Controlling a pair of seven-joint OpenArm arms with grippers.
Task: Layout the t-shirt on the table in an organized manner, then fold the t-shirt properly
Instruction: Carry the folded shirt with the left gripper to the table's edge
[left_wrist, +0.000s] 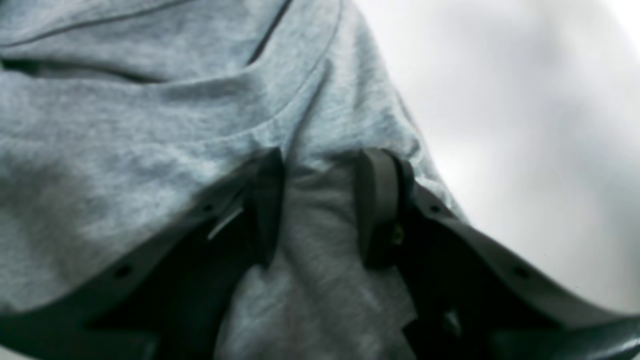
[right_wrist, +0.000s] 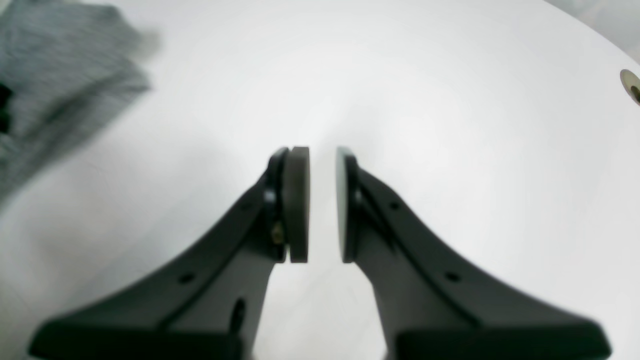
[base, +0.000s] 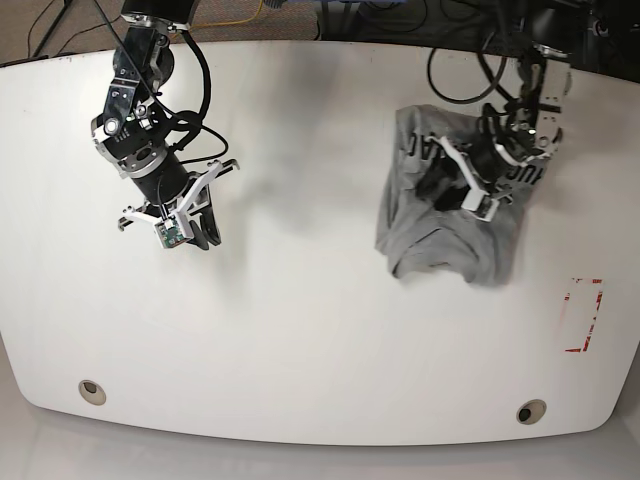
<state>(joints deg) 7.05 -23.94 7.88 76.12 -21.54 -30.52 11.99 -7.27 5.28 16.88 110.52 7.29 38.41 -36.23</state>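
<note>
Left gripper (left_wrist: 320, 210) has a bunched fold of the shirt (base: 450, 205) pinched between its pads, the cloth squeezed into a ridge that fills the gap between them, so it is closed on fabric and not on air. Right gripper (right_wrist: 322, 205) hangs over bare worktop (base: 300, 320), well apart from the shirt, its pads parallel with only a narrow slit between them and nothing held. The shirt sits in a crumpled heap on the side of the worktop where the left arm works, near a red-lined mark (base: 583, 315), with part of its black lettering folded over and half hidden. It looks light and limp, a soft knit that will sag and drape from any single hold and slide easily on the glossy surface, so one pinch in the middle will probably only drag the heap along. A better hold would likely be at the edges, the shoulders or the hem corners, one in each gripper, pulled apart to spread it flat; which edge the left gripper now has I cannot tell from the blurred wrist view
</note>
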